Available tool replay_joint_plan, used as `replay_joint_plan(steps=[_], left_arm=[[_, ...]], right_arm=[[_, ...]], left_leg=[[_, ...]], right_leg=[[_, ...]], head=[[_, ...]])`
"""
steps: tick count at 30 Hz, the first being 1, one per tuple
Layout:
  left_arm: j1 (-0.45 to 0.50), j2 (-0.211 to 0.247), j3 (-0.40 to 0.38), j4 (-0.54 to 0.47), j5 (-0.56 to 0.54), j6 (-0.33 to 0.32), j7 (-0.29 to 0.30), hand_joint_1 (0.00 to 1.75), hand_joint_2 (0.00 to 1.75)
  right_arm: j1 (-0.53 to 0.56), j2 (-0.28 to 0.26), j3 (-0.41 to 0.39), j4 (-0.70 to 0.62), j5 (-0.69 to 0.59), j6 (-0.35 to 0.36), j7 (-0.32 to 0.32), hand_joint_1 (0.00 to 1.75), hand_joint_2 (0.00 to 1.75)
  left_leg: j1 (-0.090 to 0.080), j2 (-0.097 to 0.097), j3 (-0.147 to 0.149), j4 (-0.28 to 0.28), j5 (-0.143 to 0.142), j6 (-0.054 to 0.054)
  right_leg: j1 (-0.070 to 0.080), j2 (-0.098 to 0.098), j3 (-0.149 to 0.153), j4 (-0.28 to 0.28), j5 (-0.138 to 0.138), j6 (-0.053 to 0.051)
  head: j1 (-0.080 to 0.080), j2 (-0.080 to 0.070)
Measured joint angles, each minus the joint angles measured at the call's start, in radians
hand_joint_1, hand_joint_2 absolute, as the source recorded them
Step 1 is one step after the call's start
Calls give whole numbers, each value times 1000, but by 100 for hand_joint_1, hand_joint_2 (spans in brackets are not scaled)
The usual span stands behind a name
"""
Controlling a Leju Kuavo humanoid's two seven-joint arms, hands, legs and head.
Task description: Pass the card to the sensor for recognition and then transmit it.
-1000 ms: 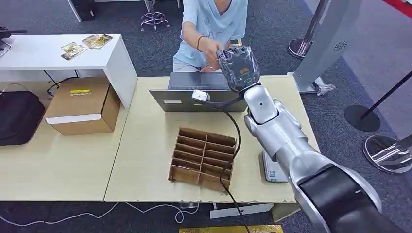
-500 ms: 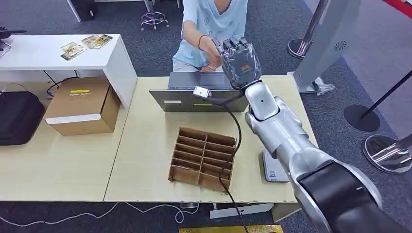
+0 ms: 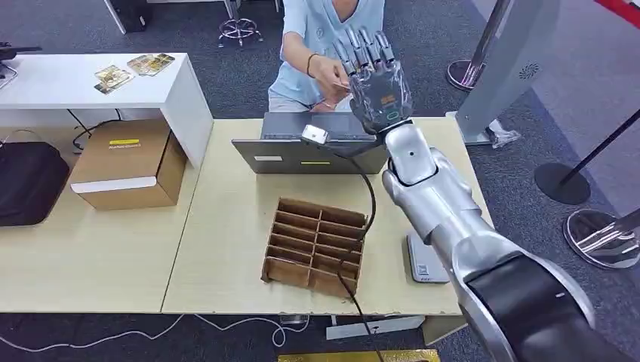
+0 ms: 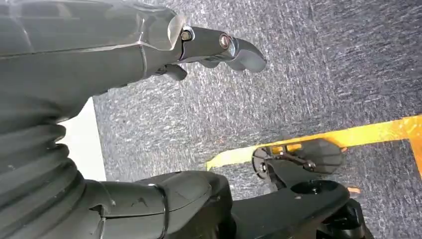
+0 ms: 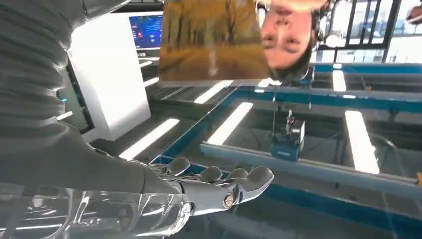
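Note:
My right hand point(image 3: 376, 84) is raised beyond the far table edge, fingers straight and spread, holding nothing. In the right wrist view the card point(image 5: 213, 41), printed with an autumn tree scene, is apart from my right hand point(image 5: 209, 191) and in the person's grasp. The person's hand point(image 3: 329, 76) is right beside my right hand in the head view. A flat white sensor point(image 3: 425, 260) lies on the table by my right forearm. My left hand point(image 4: 144, 47) hangs over the carpet with nothing in it and its fingers apart.
A grey laptop point(image 3: 302, 149) stands at the far table edge, with a small white device point(image 3: 313, 135) on a black cable before it. A cardboard divider tray point(image 3: 315, 245) sits mid-table. At left are a cardboard box point(image 3: 128, 162), a black bag point(image 3: 26, 181) and a white desk point(image 3: 90, 90) bearing cards.
My right hand has risen slightly and its fingers have uncurled from closed to spread; the card has gone over to the person's hand.

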Motion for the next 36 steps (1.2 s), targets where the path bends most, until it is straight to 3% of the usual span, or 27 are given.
replay_joint_plan(steps=[14,24,26,30,36], left_arm=[[18,-2,55,0,37,20,-13,0,175],[25,-5,90,0,70,23,-19,0,175],[25,-6,103,0,82,23,-19,0,175],[25,-8,132,0,111,23,-24,0,175],[31,-8,182,0,154,23,-36,0,175]], right_arm=[[117,-52,-111,-375,0,0,-68,0,175],[285,-134,-75,-653,0,0,41,0,175],[340,-137,-74,-712,-34,0,-1,0,175],[458,-133,-99,-762,-262,15,-209,0,175],[661,-186,-129,-932,-767,293,-344,0,175]], left_leg=[[0,0,0,0,0,0],[0,0,-1,0,0,0],[0,0,0,0,-1,0],[1,0,0,0,-1,0],[0,-1,-1,0,-1,0]], right_leg=[[0,1,0,0,0,0],[0,0,0,0,0,0],[0,1,0,-1,0,0],[1,0,0,-1,-1,0],[1,-1,-1,-1,-1,0]], head=[[0,0],[0,0],[0,0],[0,0],[0,0]])
